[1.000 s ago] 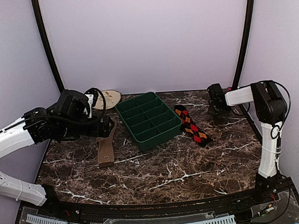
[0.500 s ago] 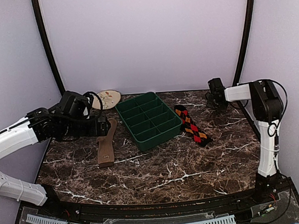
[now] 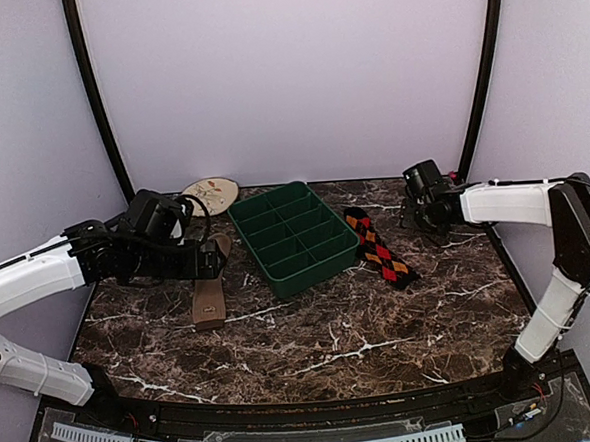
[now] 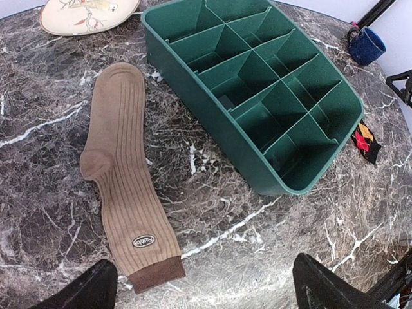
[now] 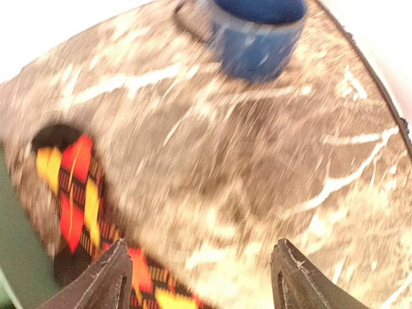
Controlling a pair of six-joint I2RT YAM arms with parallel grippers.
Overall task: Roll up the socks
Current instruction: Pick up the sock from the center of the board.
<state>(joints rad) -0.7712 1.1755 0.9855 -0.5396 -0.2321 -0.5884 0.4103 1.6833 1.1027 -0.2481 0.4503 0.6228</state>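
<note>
Tan sock point(image 4: 125, 193): flat, near left edge of table point(image 4: 270, 238); we see its cuff beneath left gripper point(image 4: 206, 293), jaws spread, empty.
Argyle sock point(image 5: 77, 193): beside right gripper point(image 5: 199, 277), jaws spread.

There were two socks, one tan-brown sock point(image 4: 122, 187) and one argyle sock point(image 3: 377, 248), along with one green divider tray point(image 3: 294, 237), one plate point(image 3: 211, 195) and one blue mug point(image 5: 257, 35).
</note>
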